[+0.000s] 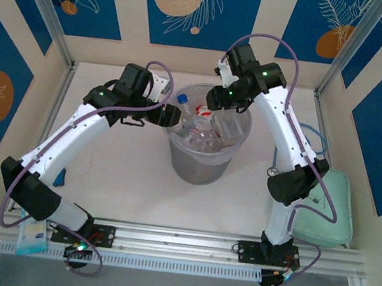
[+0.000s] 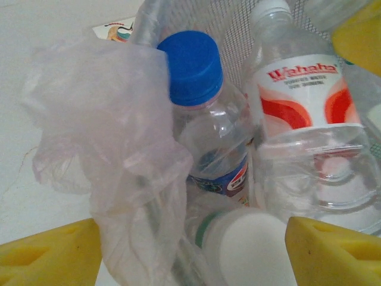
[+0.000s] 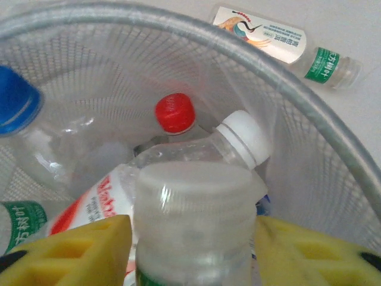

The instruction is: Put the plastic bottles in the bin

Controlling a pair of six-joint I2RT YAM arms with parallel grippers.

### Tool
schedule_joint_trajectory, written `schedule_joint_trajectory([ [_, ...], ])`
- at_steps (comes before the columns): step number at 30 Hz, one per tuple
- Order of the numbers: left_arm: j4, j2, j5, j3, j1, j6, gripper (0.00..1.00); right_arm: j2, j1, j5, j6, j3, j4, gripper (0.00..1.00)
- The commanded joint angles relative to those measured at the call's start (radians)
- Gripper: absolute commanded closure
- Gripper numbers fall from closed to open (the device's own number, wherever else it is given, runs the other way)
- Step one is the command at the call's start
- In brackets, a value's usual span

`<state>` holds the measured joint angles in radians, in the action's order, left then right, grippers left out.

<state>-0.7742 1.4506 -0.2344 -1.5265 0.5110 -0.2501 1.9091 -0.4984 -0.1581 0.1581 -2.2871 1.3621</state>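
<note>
I open my right tool [image 3: 190,256] around one clear-capped bottle [image 3: 193,202] over the one bin [image 3: 309,149], four more bottles [image 3: 175,113] beneath it, one green-labelled bottle [image 3: 286,47] on the desk [image 3: 363,107] beyond, left tool [image 2: 190,256] released

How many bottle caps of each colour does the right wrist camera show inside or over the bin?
Blue cap: 1
Red cap: 1
White cap: 1
Pale translucent cap, on the bottle in the right end effector: 1
Total: 4
</note>
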Motion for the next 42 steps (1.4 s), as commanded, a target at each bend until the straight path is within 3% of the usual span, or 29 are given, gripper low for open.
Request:
schedule_joint_trajectory([
  [1, 0.005, -0.012, -0.010, -0.017, -0.006, 0.001, 0.22, 0.017, -0.006, -0.005, 0.035, -0.129, 0.131, 0.31],
  [3, 0.002, -0.010, -0.007, -0.024, -0.006, 0.003, 0.22, 0.036, -0.009, -0.035, 0.018, -0.212, 0.182, 0.24],
  [7, 0.001, -0.010, -0.006, -0.033, -0.006, 0.007, 0.22, 0.049, -0.011, -0.110, -0.003, -0.309, 0.251, 0.22],
  [16, 0.013, 0.004, -0.017, -0.037, -0.006, 0.001, 0.22, -0.022, -0.017, -0.074, 0.028, -0.045, 0.156, 0.54],
  [22, 0.002, -0.004, -0.026, -0.074, -0.008, 0.019, 0.22, -0.056, -0.011, -0.036, 0.056, 0.039, 0.080, 0.58],
  [26, 0.008, 0.000, -0.048, -0.120, -0.008, 0.020, 0.21, -0.069, -0.012, -0.009, 0.077, -0.038, 0.070, 0.56],
  [33, -0.002, 0.037, -0.053, -0.183, -0.012, 0.031, 0.19, -0.131, 0.024, 0.019, 0.158, -0.074, -0.006, 0.39],
  [35, -0.023, 0.052, -0.022, -0.182, -0.012, 0.044, 0.20, -0.182, 0.051, 0.025, 0.206, -0.017, -0.074, 0.35],
  [37, -0.047, 0.067, 0.016, -0.185, -0.012, 0.048, 0.28, -0.249, 0.095, 0.052, 0.265, 0.081, -0.167, 0.33],
  [42, -0.080, 0.099, 0.056, -0.204, -0.011, 0.049, 0.39, -0.429, 0.250, 0.218, 0.408, 0.380, -0.423, 0.33],
])
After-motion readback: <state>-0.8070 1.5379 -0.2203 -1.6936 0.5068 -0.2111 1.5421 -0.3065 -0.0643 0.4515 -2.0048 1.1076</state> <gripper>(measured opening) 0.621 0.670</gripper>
